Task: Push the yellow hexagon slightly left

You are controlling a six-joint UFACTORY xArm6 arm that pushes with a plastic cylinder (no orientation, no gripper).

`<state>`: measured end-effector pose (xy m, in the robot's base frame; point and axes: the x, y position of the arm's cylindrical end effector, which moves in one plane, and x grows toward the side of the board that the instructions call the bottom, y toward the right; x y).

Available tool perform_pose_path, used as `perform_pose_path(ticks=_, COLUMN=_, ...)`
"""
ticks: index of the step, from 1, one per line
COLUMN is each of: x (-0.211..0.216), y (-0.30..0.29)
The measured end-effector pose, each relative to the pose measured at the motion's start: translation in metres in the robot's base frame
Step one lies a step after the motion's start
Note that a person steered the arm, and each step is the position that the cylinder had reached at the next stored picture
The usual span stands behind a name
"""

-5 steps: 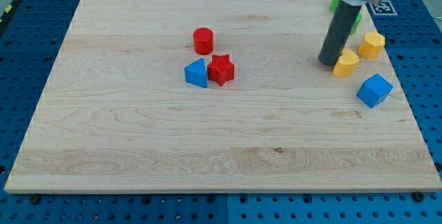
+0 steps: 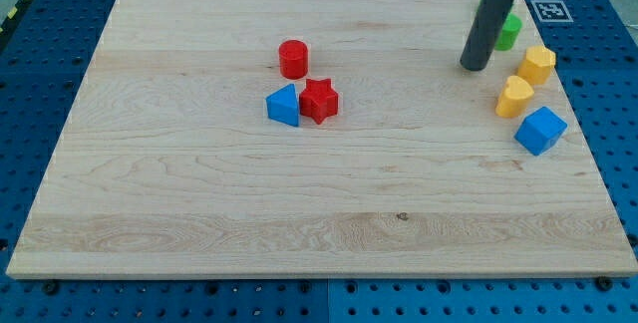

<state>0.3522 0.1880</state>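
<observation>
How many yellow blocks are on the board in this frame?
2, both near the view's right edge: the yellow hexagon, and a second yellow block just below-left of it. None appears hidden.

Small yellow hexagonal plastic block (image 2: 536,65), lying flat on the wooden board, upper right of the frame, near the board's right edge, intact, free-standing, nothing touching it

Just a light wooden board (image 2: 249,193) sitting on a blue perforated table (image 2: 40,84), evenly lit, nothing fancy.
</observation>
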Motion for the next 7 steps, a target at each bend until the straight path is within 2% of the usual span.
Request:
perform_pose_path(ticks=1, x=-0.042, y=-0.013)
perform_pose_path(ticks=3, x=-0.161, y=-0.011)
perform_pose_path(ticks=4, x=-0.161, y=-0.001)
perform_pose_path(ticks=6, x=-0.160, y=0.105)
perform_pose_path(ticks=7, x=-0.140, y=0.110)
